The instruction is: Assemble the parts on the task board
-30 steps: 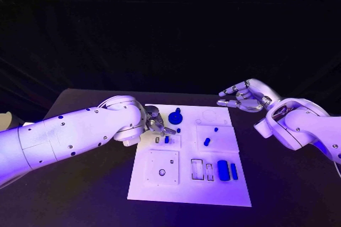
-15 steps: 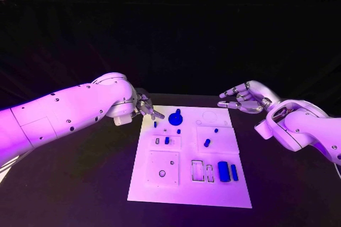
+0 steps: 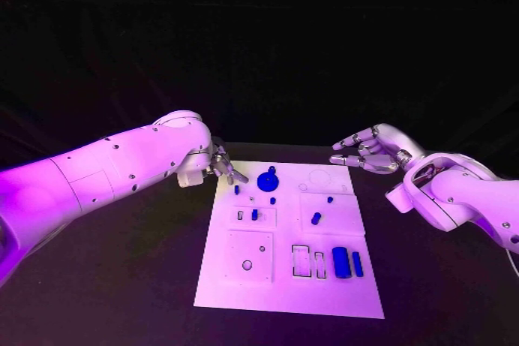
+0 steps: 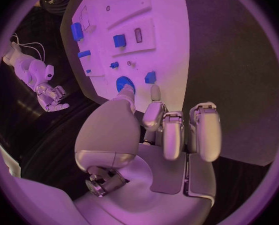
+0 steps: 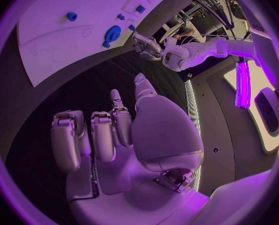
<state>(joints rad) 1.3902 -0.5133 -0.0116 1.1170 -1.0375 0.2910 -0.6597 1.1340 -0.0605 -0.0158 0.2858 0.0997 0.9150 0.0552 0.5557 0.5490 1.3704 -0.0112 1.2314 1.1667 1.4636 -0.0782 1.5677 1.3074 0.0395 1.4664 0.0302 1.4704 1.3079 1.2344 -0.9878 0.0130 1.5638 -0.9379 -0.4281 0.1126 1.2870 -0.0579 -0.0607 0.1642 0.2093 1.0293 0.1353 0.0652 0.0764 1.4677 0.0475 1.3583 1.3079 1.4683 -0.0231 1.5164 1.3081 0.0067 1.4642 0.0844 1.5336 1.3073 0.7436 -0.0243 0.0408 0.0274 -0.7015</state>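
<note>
The white task board [image 3: 283, 286] lies mid-table with several blue parts on it. A round blue disc [image 3: 268, 182] sits near its far edge, and a small blue piece [image 3: 237, 189] stands just left of it. My left hand [image 3: 225, 168] hovers over the board's far left corner, fingers apart and holding nothing. In the left wrist view the fingertips [image 4: 155, 92] end just short of the disc [image 4: 124, 83] and the small piece [image 4: 151, 77]. My right hand [image 3: 367, 154] hangs off the far right corner, fingers spread and empty.
Two long blue blocks [image 3: 346, 262] lie beside empty slots near the board's right front. More small blue pieces [image 3: 316, 218] stand in the board's middle rows. Black table [image 3: 130, 286] surrounds the board on all sides.
My left hand sank and drew back from the board's left-middle rows to its far left corner, uncovering the small blue piece. The right hand stayed put.
</note>
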